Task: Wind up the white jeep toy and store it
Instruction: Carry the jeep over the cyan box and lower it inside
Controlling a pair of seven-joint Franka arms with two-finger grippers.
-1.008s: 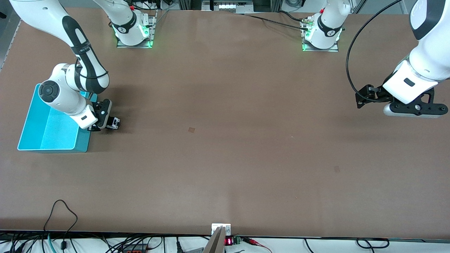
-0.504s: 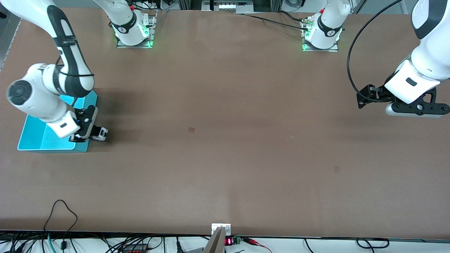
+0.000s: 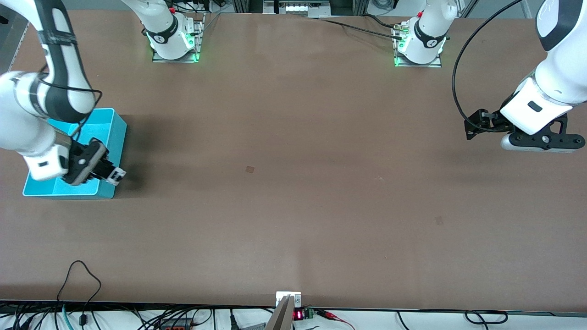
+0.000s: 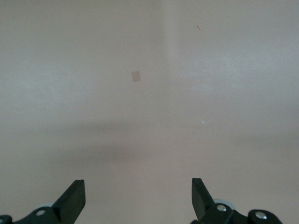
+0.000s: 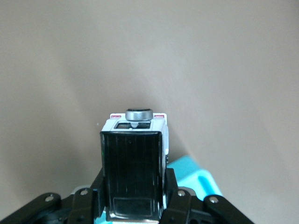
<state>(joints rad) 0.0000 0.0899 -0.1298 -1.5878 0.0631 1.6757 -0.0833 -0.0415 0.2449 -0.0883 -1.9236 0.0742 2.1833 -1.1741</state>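
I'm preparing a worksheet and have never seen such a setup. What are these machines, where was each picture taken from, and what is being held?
Two robot arms stand at a brown table. One picture looks down from a high camera facing them; the other two come from cameras on the arms' wrists. The right gripper, over the edge of the turquoise bin, is shut on the white jeep toy. The left gripper waits open above bare table at the other end.
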